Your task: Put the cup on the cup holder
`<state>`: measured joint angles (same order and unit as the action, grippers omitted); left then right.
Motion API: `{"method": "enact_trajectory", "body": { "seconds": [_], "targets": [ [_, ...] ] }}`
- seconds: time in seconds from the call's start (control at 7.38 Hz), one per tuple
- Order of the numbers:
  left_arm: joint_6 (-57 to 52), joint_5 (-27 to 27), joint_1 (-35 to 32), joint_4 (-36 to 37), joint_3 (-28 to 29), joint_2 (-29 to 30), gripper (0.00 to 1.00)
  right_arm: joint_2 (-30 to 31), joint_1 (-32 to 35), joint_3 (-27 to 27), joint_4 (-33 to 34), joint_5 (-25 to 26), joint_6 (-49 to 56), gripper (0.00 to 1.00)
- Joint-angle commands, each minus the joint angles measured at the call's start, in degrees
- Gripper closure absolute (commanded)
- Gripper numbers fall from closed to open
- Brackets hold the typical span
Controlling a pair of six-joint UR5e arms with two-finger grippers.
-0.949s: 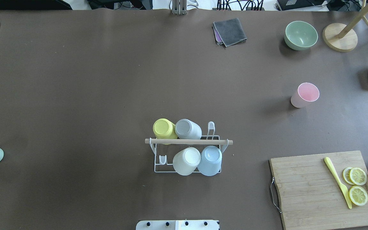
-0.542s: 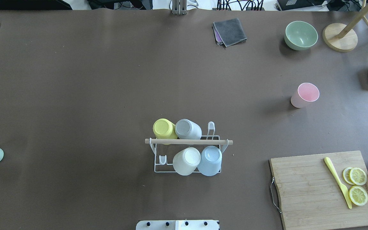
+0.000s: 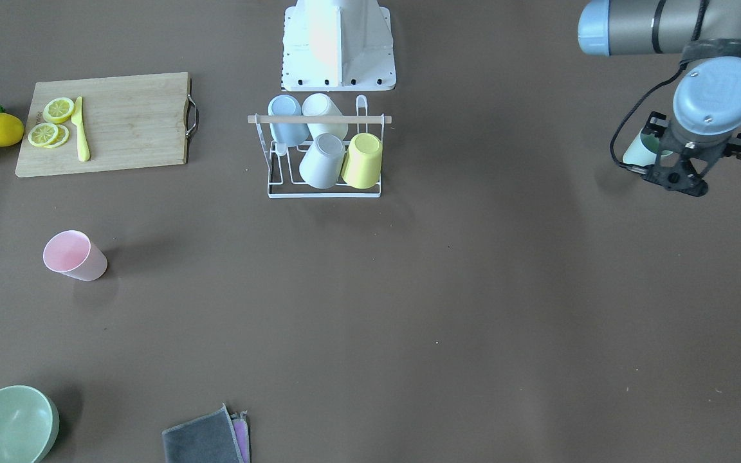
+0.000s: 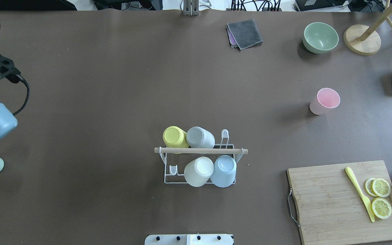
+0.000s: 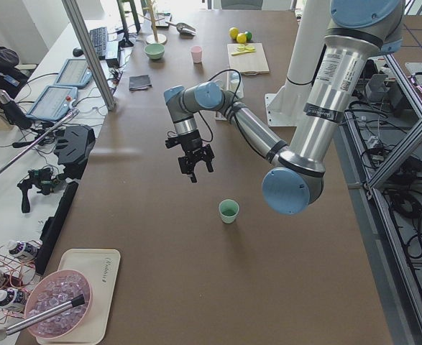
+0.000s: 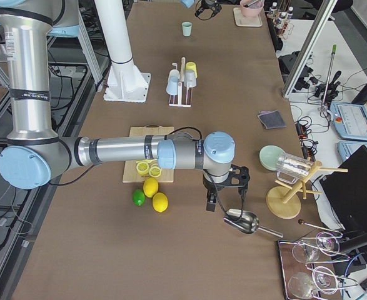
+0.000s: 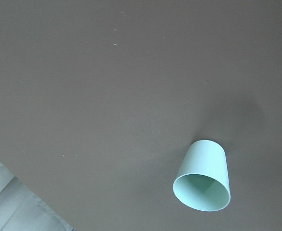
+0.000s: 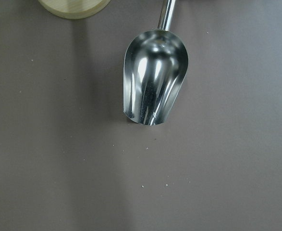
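A broad brown table point(image 4: 114, 85) fills every view. Above its left end hang the left fingers point(image 5: 192, 169), holding nothing; they stand spread wide. Near them the mint cup point(image 5: 228, 210) stands upright on the table, mouth up, untouched. Well apart, at mid-table, the cup holder point(image 4: 201, 151) carries four upturned cups, leaving one free prong point(image 4: 225, 133) and a second free prong point(image 4: 173, 169) beside the white cup point(image 4: 198, 171). The right fingers point(image 6: 211, 200) hover by a metal scoop point(image 6: 246, 222); they stand spread wide too. We judge that an off-centre descent could tip the smooth, tapered cup. Seating it later between close neighbours could knock them or shove the light rack.
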<state>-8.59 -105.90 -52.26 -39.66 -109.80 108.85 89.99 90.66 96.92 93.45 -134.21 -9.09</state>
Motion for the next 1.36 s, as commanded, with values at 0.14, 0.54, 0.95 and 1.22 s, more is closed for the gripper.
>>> {"method": "enact_trajectory", "body": {
  "seconds": [0.14, 0.54, 0.95, 1.22],
  "targets": [
    [-5.65, 6.39, 12.51, 0.81, 2.22, 0.22, 0.01, -0.43, -8.70, 2.73, 1.20, 2.71, -0.58, 0.00],
    [-11.95, 9.04, 16.58, 0.11, 5.99, -0.74, 0.01, -4.28, -15.67, 4.33, 4.29, 3.87, 0.91, 0.00],
    [-12.68, 9.13, 18.69, -0.85, 6.87, -1.54, 0.01, -9.56, -21.92, 3.72, 4.73, 6.40, 0.74, 0.00],
    [-12.68, 9.57, 19.39, -5.14, 7.94, -3.98, 0.01, -14.81, -24.63, 3.45, 11.89, 7.29, 1.17, 0.00]
  ]
}}
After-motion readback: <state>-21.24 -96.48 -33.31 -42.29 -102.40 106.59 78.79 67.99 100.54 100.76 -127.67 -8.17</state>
